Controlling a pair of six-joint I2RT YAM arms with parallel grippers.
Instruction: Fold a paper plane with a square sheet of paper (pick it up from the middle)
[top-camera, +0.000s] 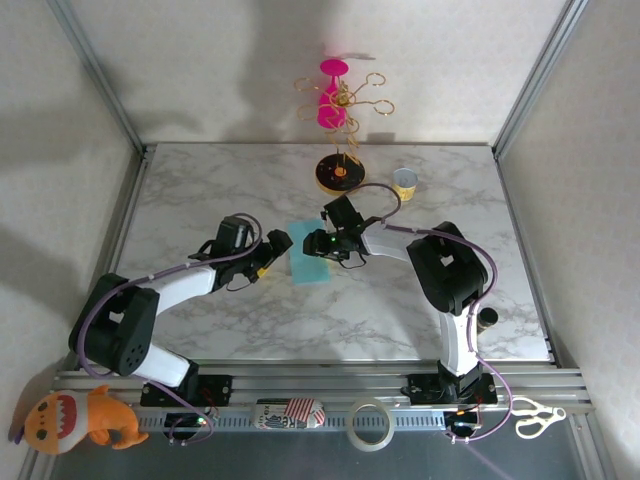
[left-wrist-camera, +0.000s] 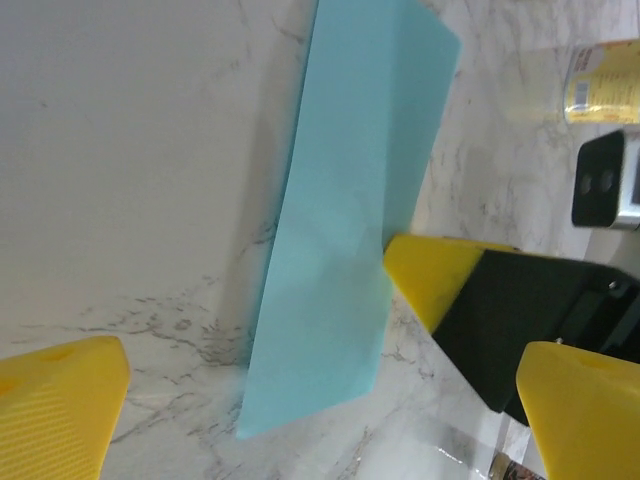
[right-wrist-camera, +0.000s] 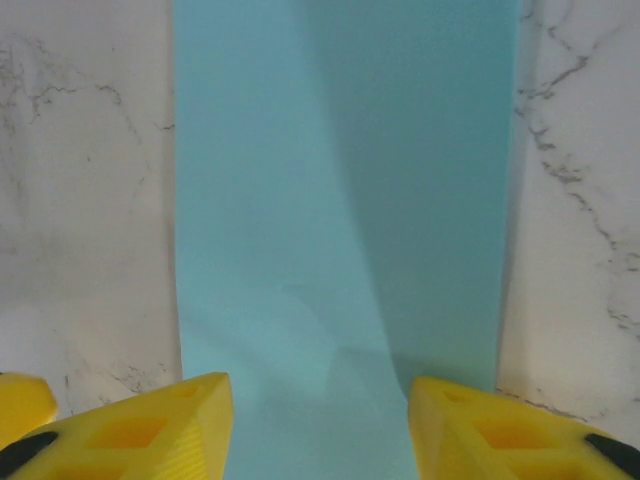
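Note:
The square sheet of paper (top-camera: 308, 255) lies on the marble table as a long teal-blue rectangle, seemingly folded over on itself. My right gripper (top-camera: 335, 243) is directly above its right side. In the right wrist view its two yellow fingertips (right-wrist-camera: 180, 420) stand apart with the paper (right-wrist-camera: 340, 200) spread flat under and between them; nothing is pinched. My left gripper (top-camera: 275, 248) is at the paper's left edge, wide open. In the left wrist view the strip (left-wrist-camera: 350, 220) runs up between the left fingers (left-wrist-camera: 60, 410), and a yellow right fingertip (left-wrist-camera: 435, 270) rests at its edge.
A round black-and-yellow stand base (top-camera: 339, 172) with a gold wire rack and a pink glass (top-camera: 332, 95) stands behind the paper. A small yellow can (top-camera: 404, 183) is to its right. A tape roll (top-camera: 368, 423), scissors (top-camera: 535, 415) and an orange toy (top-camera: 80, 420) lie on the front rail.

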